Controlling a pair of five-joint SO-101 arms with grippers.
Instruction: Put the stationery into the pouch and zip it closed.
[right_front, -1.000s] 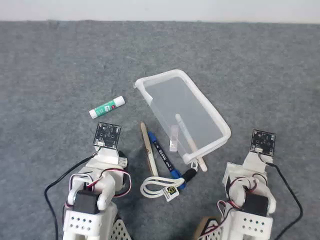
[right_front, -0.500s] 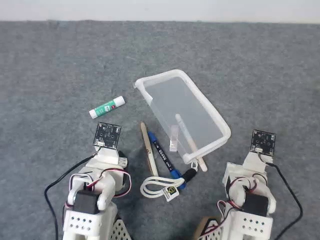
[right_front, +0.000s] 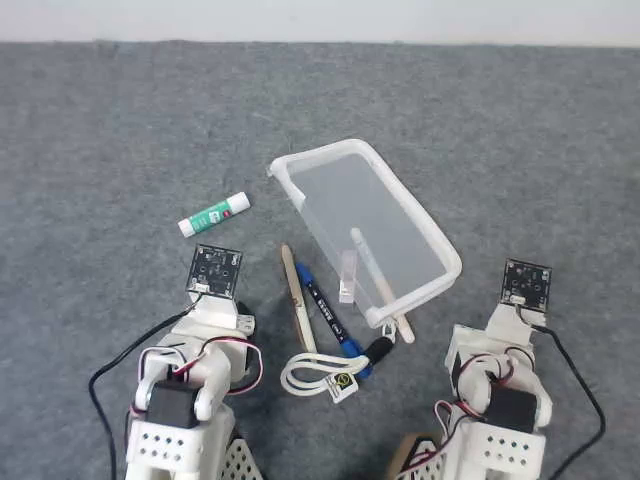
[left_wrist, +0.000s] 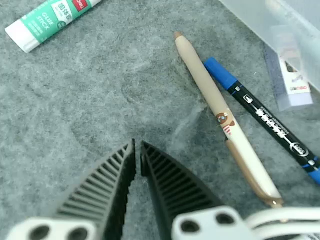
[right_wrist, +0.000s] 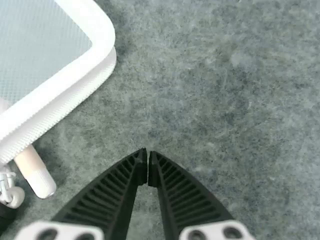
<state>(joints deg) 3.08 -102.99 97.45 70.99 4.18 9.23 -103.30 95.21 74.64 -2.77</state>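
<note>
Clear pouch (right_front: 345, 195) lying flat mid-tabletop (right_front: 500, 120), stationery loose beside it, both hands empty.
A pale stick (right_front: 372, 268) shows through the pouch's near half, its end poking past the white rim. Just beside that rim lie a blue pen (right_front: 328, 312) and a beige pen (right_front: 298, 298), side by side; a glue stick (right_front: 213, 214) sits farther off. The left hand (left_wrist: 138, 145) hovers near the beige pen, fingers pressed together; the right hand (right_wrist: 148, 152), likewise pressed together, hovers over bare felt by the pouch's corner.
</note>
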